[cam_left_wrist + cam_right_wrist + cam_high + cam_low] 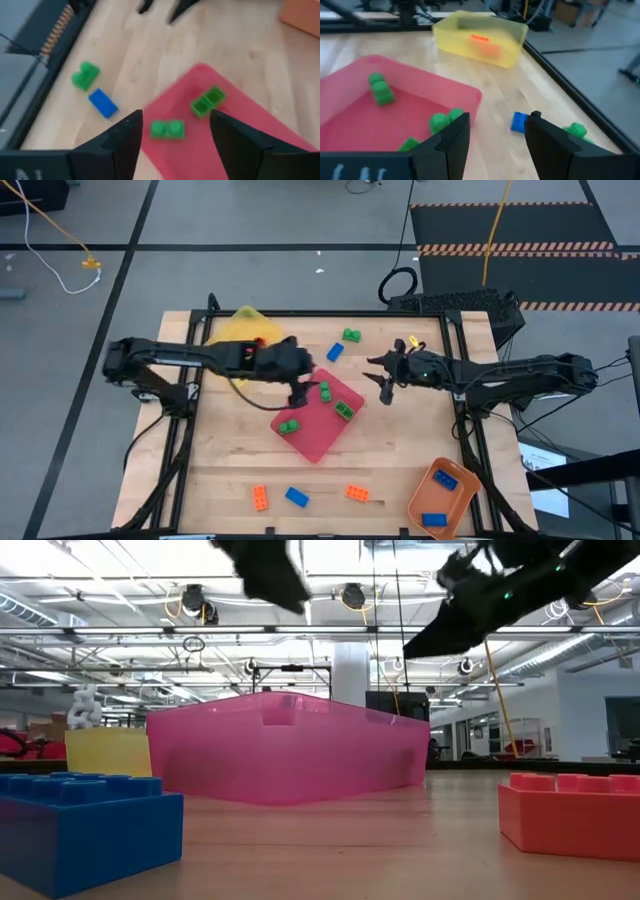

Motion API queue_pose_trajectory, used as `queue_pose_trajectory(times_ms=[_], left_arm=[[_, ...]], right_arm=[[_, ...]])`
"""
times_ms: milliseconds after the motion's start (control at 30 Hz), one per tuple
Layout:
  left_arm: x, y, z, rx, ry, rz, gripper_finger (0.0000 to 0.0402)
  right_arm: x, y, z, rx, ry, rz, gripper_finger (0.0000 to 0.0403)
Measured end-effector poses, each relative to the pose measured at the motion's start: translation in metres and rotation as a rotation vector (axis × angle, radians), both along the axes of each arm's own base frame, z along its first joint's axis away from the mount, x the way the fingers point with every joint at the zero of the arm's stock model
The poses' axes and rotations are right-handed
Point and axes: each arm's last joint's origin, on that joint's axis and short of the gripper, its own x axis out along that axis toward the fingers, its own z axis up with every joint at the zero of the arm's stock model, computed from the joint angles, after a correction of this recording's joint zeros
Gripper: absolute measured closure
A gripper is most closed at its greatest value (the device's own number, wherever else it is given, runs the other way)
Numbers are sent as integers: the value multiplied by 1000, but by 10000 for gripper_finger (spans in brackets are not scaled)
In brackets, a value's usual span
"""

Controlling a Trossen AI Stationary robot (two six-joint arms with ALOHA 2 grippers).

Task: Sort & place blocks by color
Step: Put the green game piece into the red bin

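My left gripper [303, 392] hangs open above the far end of the pink-red tray [318, 420], holding nothing. In the left wrist view a green block [167, 129] lies on the tray floor below the gap between its fingers, with a second green block [207, 101] beside it. A third green block [289, 425] lies nearer the tray's left side. My right gripper [378, 378] is open and empty, raised just right of the tray. A loose green block [351, 335] and a blue block [335, 352] lie on the table beyond the tray.
The yellow tray [245, 330] at the far left holds an orange block [480, 39]. The orange tray [445, 495] at the near right holds two blue blocks. Two orange blocks [260, 498] [357, 494] and a blue block [296, 497] lie along the near edge.
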Motion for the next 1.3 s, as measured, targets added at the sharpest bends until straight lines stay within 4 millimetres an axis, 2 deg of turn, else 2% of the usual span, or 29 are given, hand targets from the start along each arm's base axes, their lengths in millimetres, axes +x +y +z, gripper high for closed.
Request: queue_pose_trajectory(times_ms=[133, 200, 267, 333, 500, 667, 833, 933, 1100, 1300], left_arm=[[-22, 5, -12, -24, -123, -17, 191], [-33, 8, -16, -34, -196, -22, 193], [-45, 12, -23, -33, -237, -11, 194], [-53, 15, -24, -25, -303, -1, 194], [-65, 27, -38, 13, -442, 38, 194], [-71, 33, -56, 10, -616, 62, 195], [-78, 29, -76, -38, -632, 34, 195], [-79, 28, -79, -55, -631, 30, 194], [-79, 27, -79, -82, -639, 35, 194], [-78, 21, -80, -90, -628, 12, 195]], right_arm=[[16, -14, 0, 49, 64, -32, 220], [27, -22, 12, 48, 90, -38, 215], [39, -29, 15, 48, 197, -44, 209], [51, -38, 27, 41, 243, -57, 203], [74, -64, 33, 73, 413, -102, 189], [82, -86, 34, 133, 515, -128, 186], [82, -97, 40, 158, 531, -137, 186], [80, -108, 47, 179, 501, -133, 186], [87, -131, 39, 219, 531, -189, 189], [112, -145, 12, 266, 633, -154, 190]])
